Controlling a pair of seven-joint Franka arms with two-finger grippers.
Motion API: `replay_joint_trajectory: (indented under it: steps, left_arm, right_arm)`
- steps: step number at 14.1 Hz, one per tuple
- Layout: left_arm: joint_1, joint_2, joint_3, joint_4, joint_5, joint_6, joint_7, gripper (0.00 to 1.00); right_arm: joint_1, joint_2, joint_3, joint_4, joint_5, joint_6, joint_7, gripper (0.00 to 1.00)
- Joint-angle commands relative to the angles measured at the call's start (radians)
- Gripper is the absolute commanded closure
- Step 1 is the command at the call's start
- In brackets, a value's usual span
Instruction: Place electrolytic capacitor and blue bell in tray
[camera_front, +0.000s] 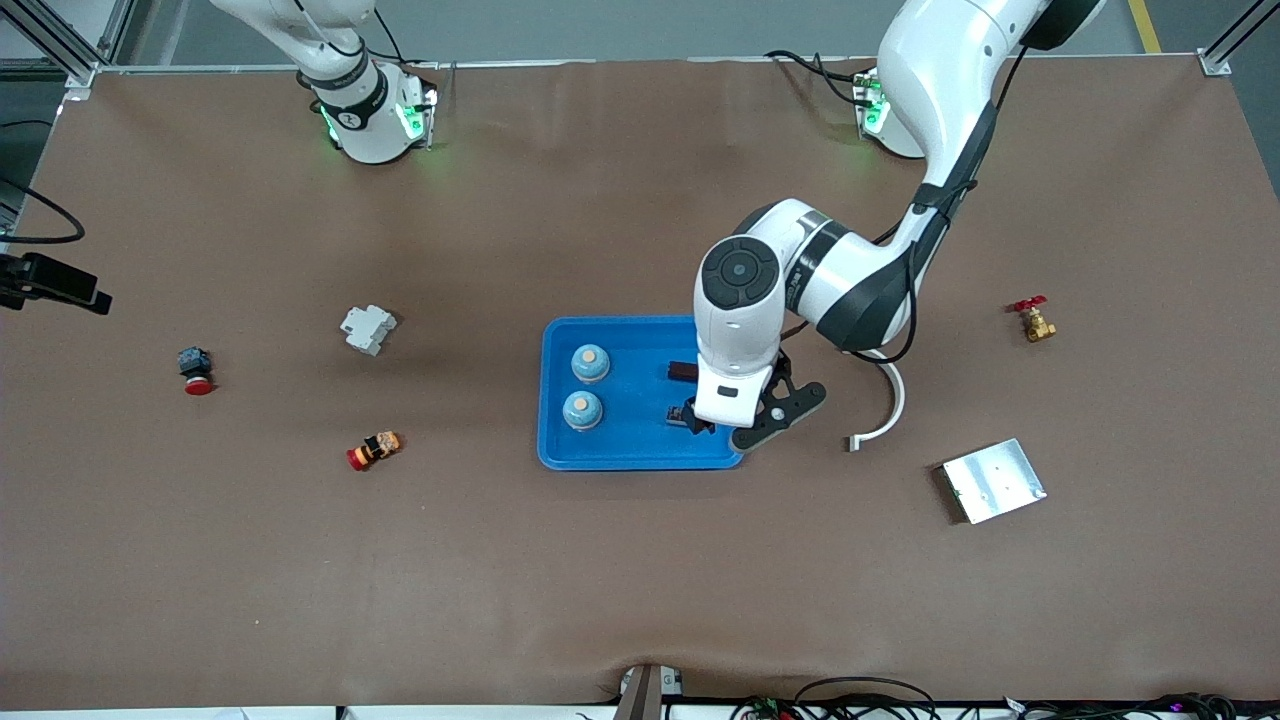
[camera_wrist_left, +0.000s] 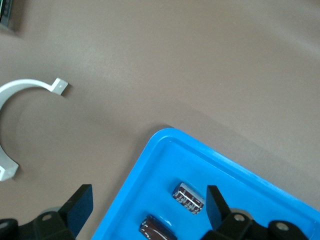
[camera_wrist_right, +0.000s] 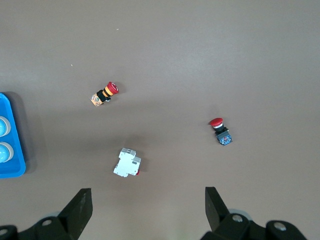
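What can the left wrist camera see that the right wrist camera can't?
Only the left wrist view shows two capacitors lying in the tray and a white curved bracket on the table. Only the right wrist view shows two blue bells, a white breaker and two red-capped buttons. Both show the blue tray.

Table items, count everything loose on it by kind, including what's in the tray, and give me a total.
Blue bells in the tray: 2
Electrolytic capacitors in the tray: 2
Red push buttons: 2
White circuit breaker: 1
Brass valve: 1
White curved clamp: 1
Silver metal plate: 1
Blue tray: 1
Total: 11
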Motion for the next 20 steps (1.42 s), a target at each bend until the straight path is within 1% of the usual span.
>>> replay_joint_trajectory:
  steps: [1,2,4,11,16,20]
  left_arm:
    - [0.004,-0.028,0.001,-0.018,0.000,-0.020,0.129,0.00]
    - [0.003,-0.032,0.006,-0.018,-0.001,-0.020,0.169,0.00]
    - [0.032,-0.035,0.007,-0.019,0.001,-0.020,0.265,0.00]
    - [0.063,-0.034,0.009,-0.023,0.007,-0.020,0.484,0.00]
    - [0.066,-0.046,0.009,-0.023,0.010,-0.020,0.515,0.00]
    - [0.087,-0.055,0.009,-0.023,0.010,-0.020,0.569,0.00]
  right_arm:
    - [-0.018,-0.026,0.004,-0.023,0.017,0.000,-0.006,0.00]
    - [-0.017,-0.026,0.004,-0.023,0.017,0.000,-0.006,0.00]
    - [-0.017,-0.026,0.005,-0.023,0.017,0.002,-0.006,0.00]
    - [-0.017,-0.026,0.005,-0.023,0.017,0.000,-0.006,0.00]
    - [-0.020,-0.026,0.004,-0.023,0.017,0.000,-0.007,0.00]
    - [-0.021,-0.026,0.004,-0.023,0.017,-0.001,-0.007,0.00]
